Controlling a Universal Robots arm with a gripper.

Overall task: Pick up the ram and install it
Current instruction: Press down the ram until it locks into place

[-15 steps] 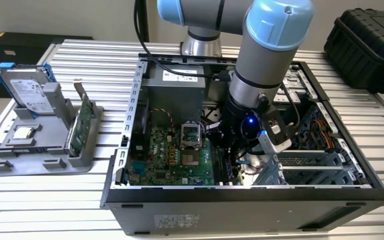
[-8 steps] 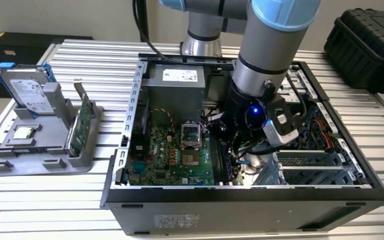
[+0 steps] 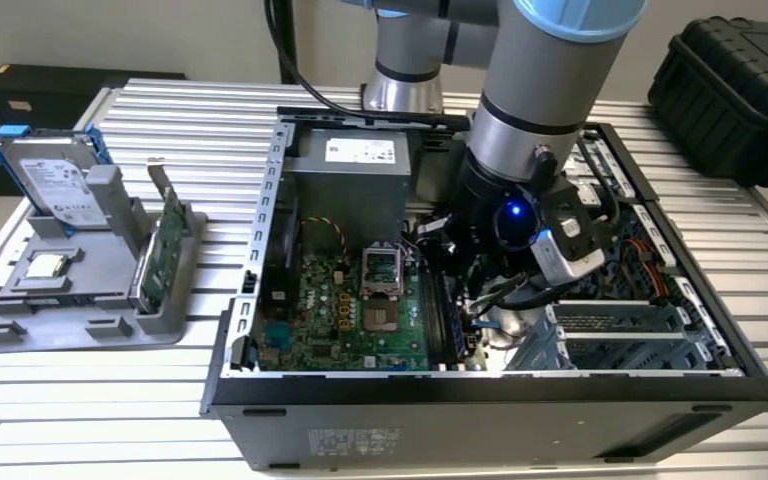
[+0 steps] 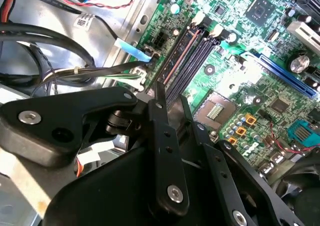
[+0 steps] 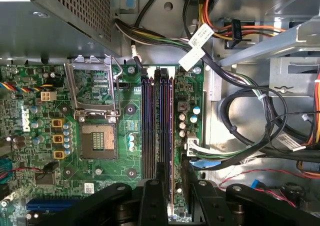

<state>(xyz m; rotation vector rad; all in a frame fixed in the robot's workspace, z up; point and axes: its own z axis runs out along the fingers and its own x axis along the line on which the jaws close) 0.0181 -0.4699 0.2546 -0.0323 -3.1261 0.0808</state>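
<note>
The ram (image 5: pixel 163 126) is a thin dark stick seen edge-on. It stands in line with one of the long memory slots (image 5: pixel 148 126) on the green motherboard (image 5: pixel 35 151). My gripper (image 5: pixel 172 186) is down inside the open computer case (image 3: pixel 491 385), with its black fingers (image 5: pixel 152 201) open at the near end of the ram. In the second wrist view the gripper (image 4: pixel 180 116) sits right over the end of the memory slots (image 4: pixel 192 56). In the exterior view the gripper (image 3: pixel 484 315) is low beside the motherboard (image 3: pixel 344 310), and the arm hides the stick.
A bundle of cables (image 5: pixel 240 121) lies close beside the slots, and the open CPU socket (image 5: pixel 97 141) is on the other side. The power supply (image 3: pixel 351 175) stands at the back of the case. At the exterior view's left, a grey holder (image 3: pixel 77 300) carries a hard drive (image 3: pixel 57 180) and a green card (image 3: pixel 171 250).
</note>
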